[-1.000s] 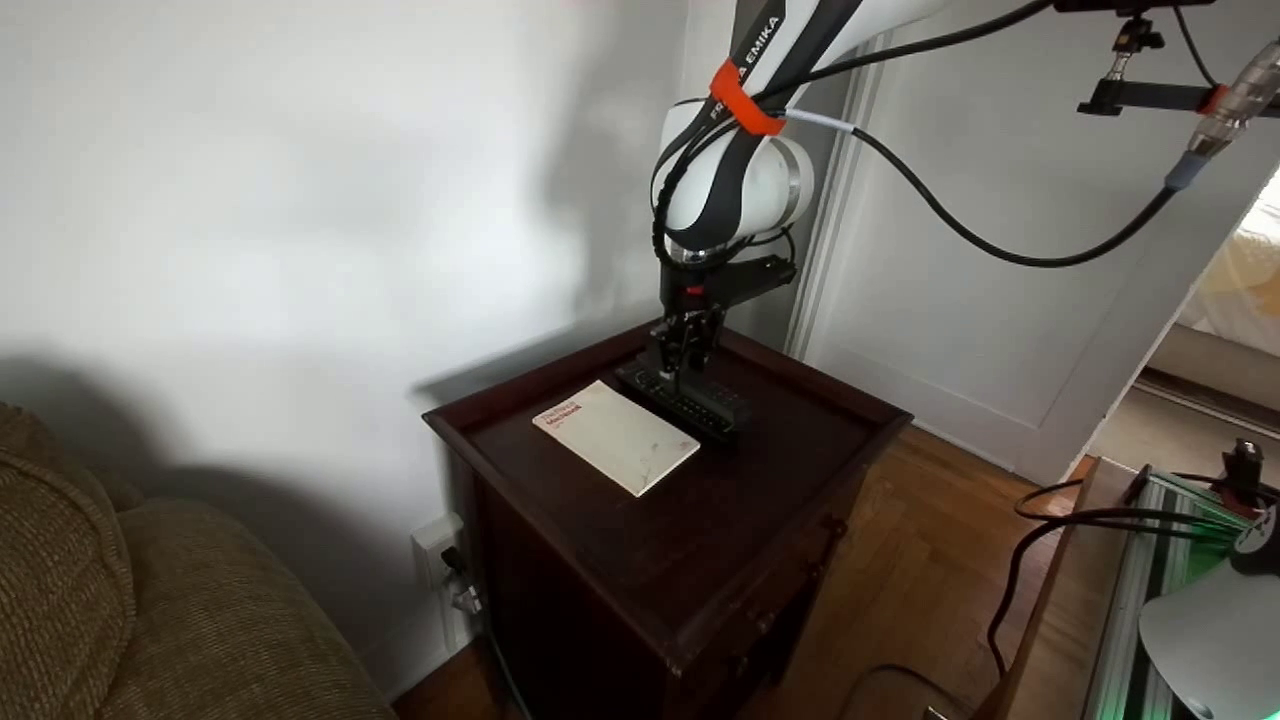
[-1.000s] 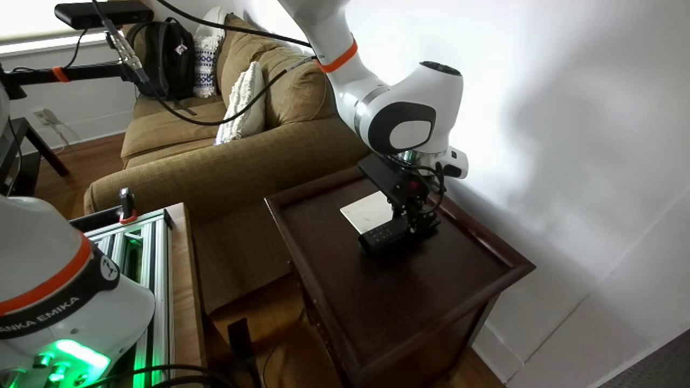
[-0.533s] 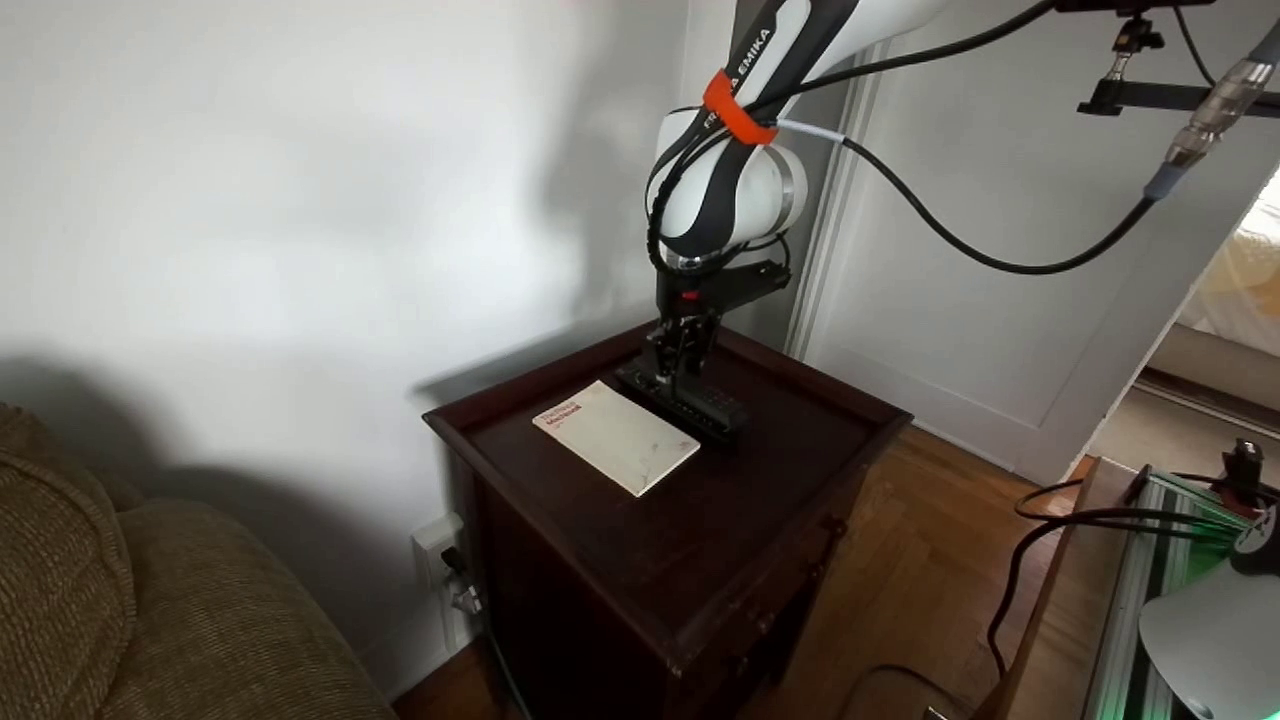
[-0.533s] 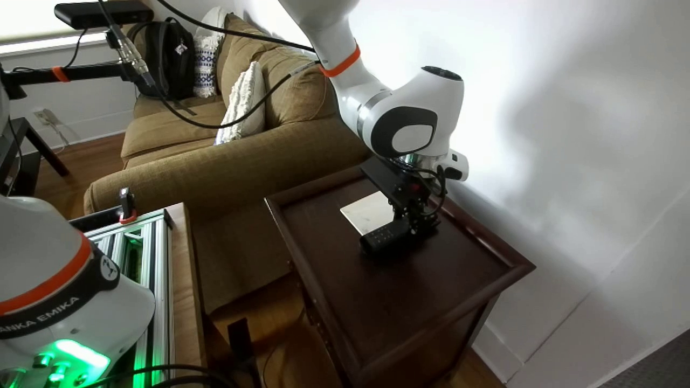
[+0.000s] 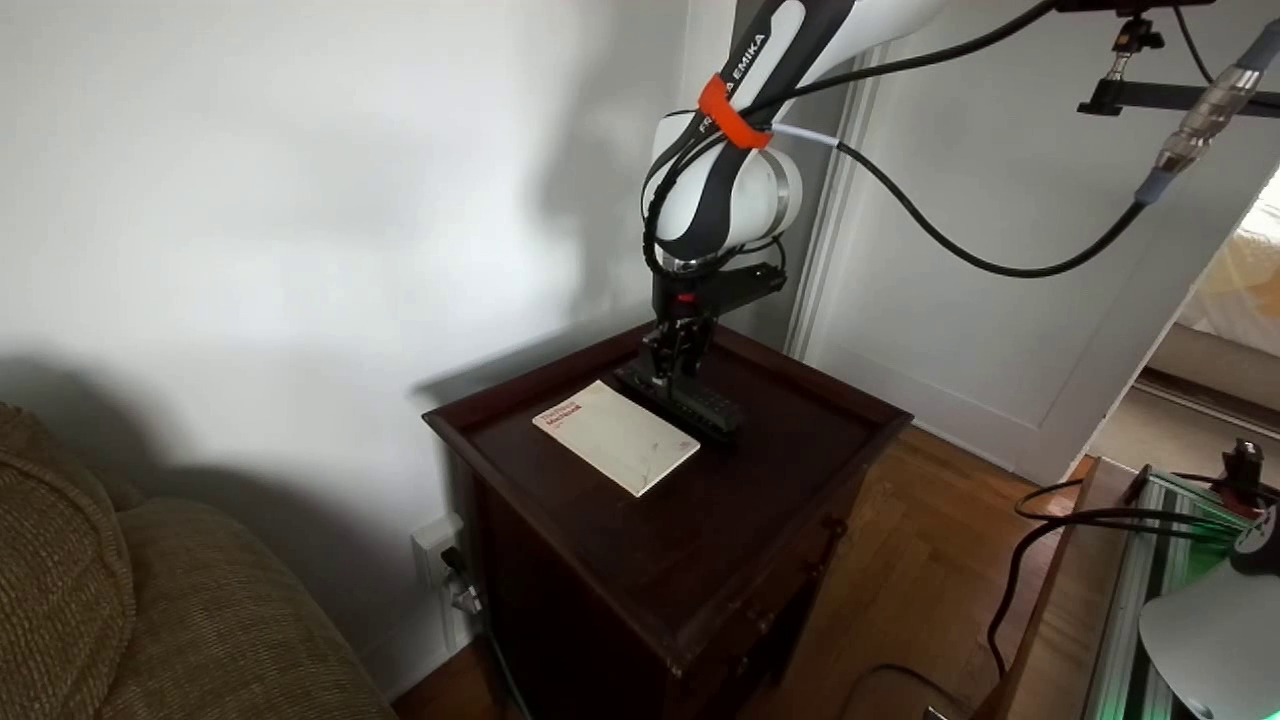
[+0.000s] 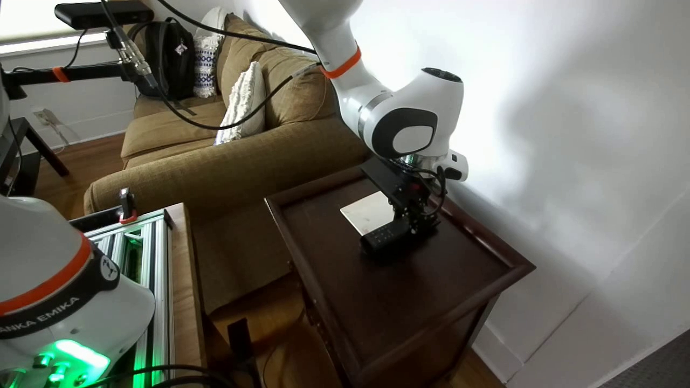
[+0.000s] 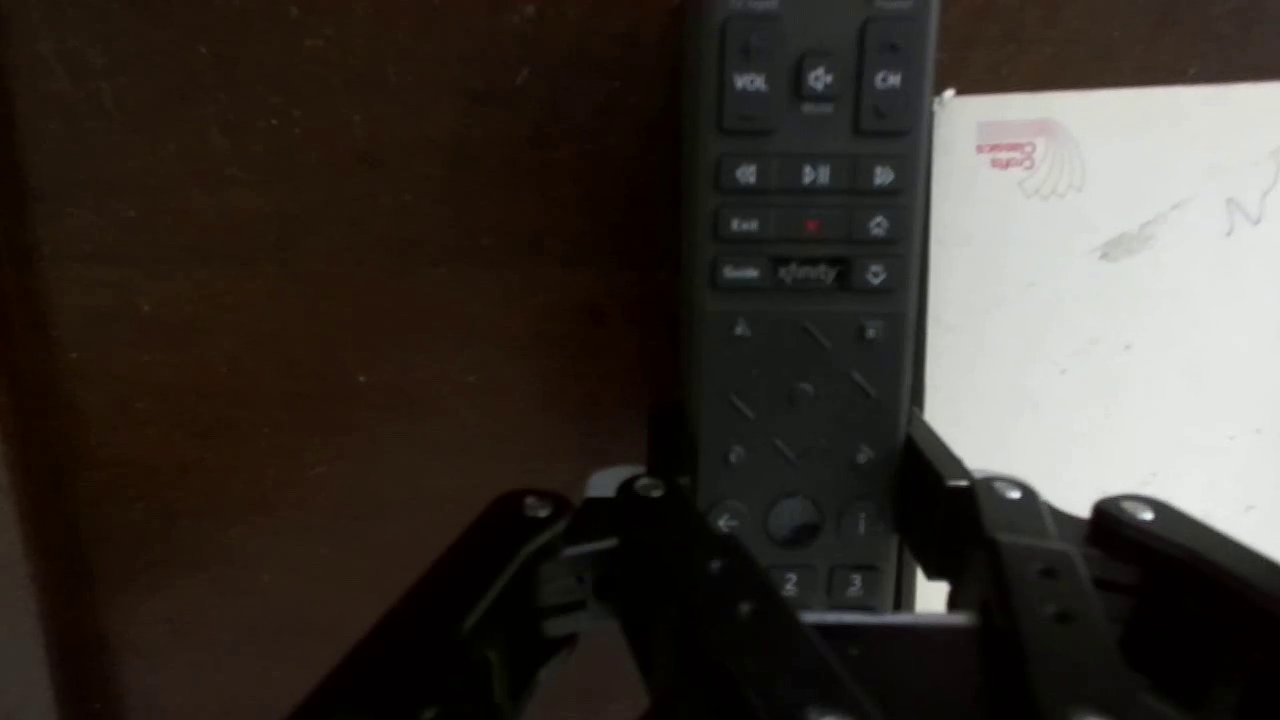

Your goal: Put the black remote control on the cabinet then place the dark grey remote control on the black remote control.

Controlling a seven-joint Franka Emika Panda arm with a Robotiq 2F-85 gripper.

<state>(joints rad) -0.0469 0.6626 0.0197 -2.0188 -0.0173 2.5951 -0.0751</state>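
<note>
Gripper (image 7: 795, 445) clamped on the remote (image 7: 800, 290) over the cabinet (image 5: 690, 545).
In an exterior view, the sofa (image 5: 220, 620) is in the left foreground, off the cabinet's near left edge. A booklet (image 5: 615, 438) lies flat on top, closer to the left corner than to the right. Just behind it, toward the far corner, is the dark grey remote, buttons up, its length running roughly with the near left edge. In the wrist view the gripper's fingers (image 7: 935, 485) sit narrowed against both long sides of the remote. Beneath, it is too dark to tell whether the remote touches the cabinet or lies on something between. Above is the arm (image 5: 765, 190); the wall (image 5: 300, 200) is behind the far left edge.
</note>
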